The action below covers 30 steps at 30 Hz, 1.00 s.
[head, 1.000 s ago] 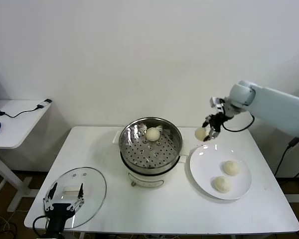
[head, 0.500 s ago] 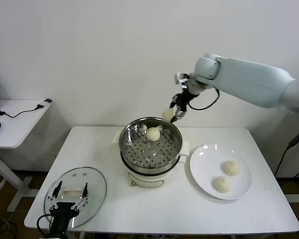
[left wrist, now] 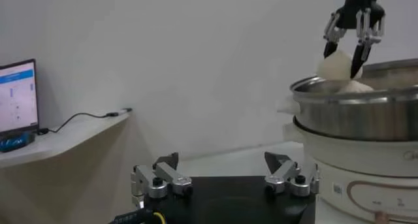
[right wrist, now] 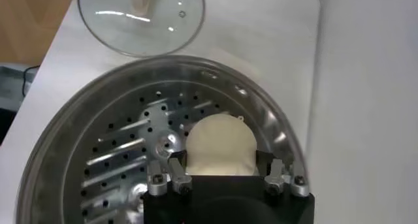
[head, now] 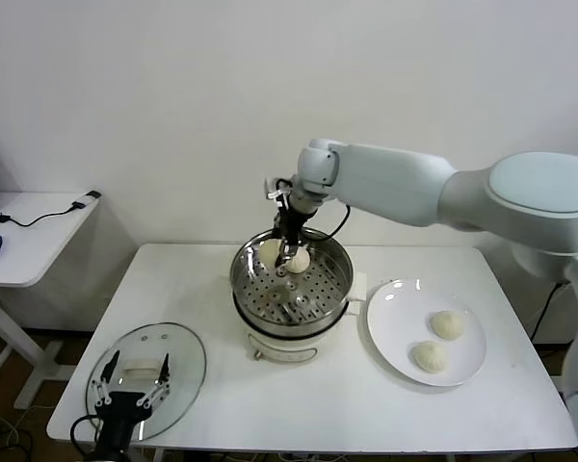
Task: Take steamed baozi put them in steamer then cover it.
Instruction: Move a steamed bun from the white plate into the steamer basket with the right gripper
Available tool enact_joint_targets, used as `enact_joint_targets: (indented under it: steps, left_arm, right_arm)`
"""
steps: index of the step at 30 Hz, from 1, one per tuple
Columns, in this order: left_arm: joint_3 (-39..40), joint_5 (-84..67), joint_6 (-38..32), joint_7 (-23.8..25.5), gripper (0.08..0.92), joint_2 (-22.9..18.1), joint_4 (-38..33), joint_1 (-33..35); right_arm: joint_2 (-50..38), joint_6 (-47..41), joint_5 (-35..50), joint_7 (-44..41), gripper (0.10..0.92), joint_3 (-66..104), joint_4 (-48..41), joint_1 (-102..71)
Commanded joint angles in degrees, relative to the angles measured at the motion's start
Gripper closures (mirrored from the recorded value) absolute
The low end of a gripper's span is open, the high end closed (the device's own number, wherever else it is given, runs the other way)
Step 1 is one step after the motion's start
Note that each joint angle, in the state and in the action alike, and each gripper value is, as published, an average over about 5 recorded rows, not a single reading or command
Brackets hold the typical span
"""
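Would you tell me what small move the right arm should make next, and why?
Probably lower a little and open: the right gripper holds a baozi just above the steamer floor, beside the baozi already inside. The left gripper waits at the cover.

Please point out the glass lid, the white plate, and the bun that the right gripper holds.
Round clear glass lid (head: 178, 361): head view, bare glass.
Flat white round plate (head: 395, 322): head view, bare surface.
Off-white dough bun in the right gripper (right wrist: 220, 146): right wrist view, its top.
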Motion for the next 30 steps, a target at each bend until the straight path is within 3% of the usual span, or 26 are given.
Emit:
enact_joint_targets:
  steps: [1, 13, 20, 30]
  left_arm:
    - [0.0, -0.1, -0.1, 0.0, 0.177, 0.1, 0.2, 0.1]
    - [-0.1, -0.2, -0.1, 0.0, 0.177, 0.2, 0.9, -0.3]
    - [-0.3, -0.2, -0.1, -0.1, 0.177, 0.1, 1.1, -0.3]
    - [0.3, 0.4, 0.1, 0.1, 0.177, -1.0, 0.4, -0.1]
  right_arm:
    - [3.6, -0.3, -0.3, 0.9, 0.347, -0.2, -1.0, -4.1]
    - [3.5, -0.3, -2.0, 1.3, 0.332, 0.3, -2.2, -6.3]
    - [2.3, -0.4, -1.3, -0.5, 0.22, 1.2, -2.2, -5.2]
    - [-10.4, 0.9, 0.0, -3.2, 0.203, 0.9, 8.9, 5.2]
